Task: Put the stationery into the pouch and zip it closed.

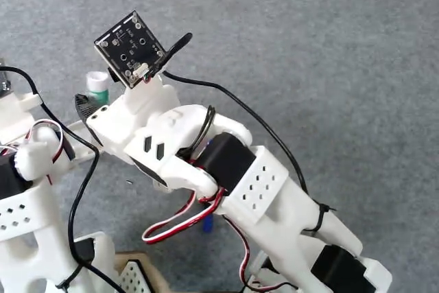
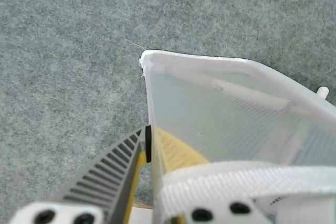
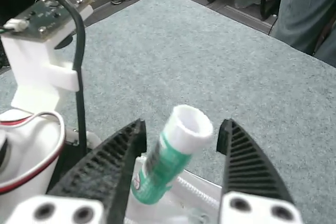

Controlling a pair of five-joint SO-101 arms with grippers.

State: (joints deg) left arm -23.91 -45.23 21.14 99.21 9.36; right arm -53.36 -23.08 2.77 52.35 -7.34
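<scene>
The pouch (image 2: 226,114) is a translucent white mesh bag edged with a white zip band, one corner pointing out over the grey table (image 1: 329,66). A glue stick (image 3: 176,156), green-bodied with a white cap, stands tilted with the cap uppermost and its lower end inside the pouch's white rim. From above, it sits near the table's left edge. Pale long shapes show blurred through the mesh.

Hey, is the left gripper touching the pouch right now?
Touching. The left wrist view shows the left gripper clamped on the pouch, its dark fingertip pressed against the pouch's side wall.
</scene>
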